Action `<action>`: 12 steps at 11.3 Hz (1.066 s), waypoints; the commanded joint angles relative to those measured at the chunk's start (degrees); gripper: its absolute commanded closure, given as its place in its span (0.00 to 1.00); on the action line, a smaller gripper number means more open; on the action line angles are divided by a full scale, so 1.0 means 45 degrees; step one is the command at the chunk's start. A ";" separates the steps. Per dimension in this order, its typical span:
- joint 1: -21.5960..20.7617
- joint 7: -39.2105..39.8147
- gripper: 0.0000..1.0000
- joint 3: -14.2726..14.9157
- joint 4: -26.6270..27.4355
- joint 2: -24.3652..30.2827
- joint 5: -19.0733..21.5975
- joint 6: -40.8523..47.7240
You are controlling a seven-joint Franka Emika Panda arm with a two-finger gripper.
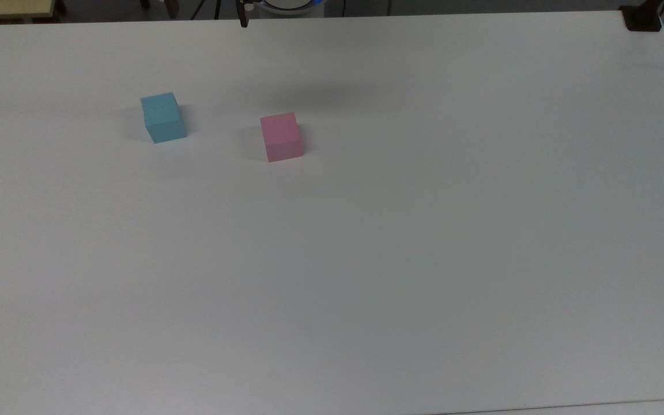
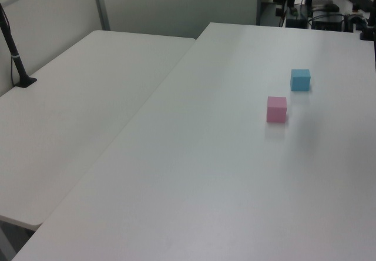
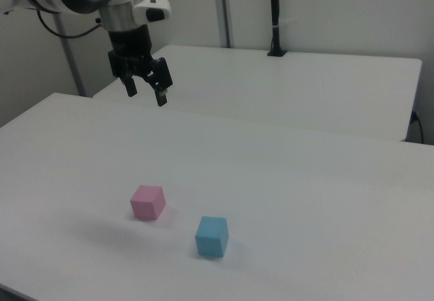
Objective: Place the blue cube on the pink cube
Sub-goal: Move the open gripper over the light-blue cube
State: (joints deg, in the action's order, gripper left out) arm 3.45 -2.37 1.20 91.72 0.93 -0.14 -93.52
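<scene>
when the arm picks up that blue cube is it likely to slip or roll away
The blue cube probably won't roll: it sits flat on the table. Its matte faces look grippy, so slipping seems unlikely. Flat parallel sides should suit the open end effector, and it looks light.

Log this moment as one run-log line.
phase: pre-grasp | gripper: open, high above table, empty | blue cube: on table, untouched | pink cube: on table, apart from blue cube | stack: not done
</scene>
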 commanded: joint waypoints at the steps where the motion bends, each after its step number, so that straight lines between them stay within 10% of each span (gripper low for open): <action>1: -0.0162 0.0195 0.00 0.0202 -0.0011 0.0125 0.0246 0.0021; 12: -0.0104 0.0506 0.00 0.0202 0.0028 0.0125 0.0110 0.0041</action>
State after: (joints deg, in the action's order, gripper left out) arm 3.46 -2.37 1.25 91.72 0.93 -0.14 -93.52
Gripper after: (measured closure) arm 0.000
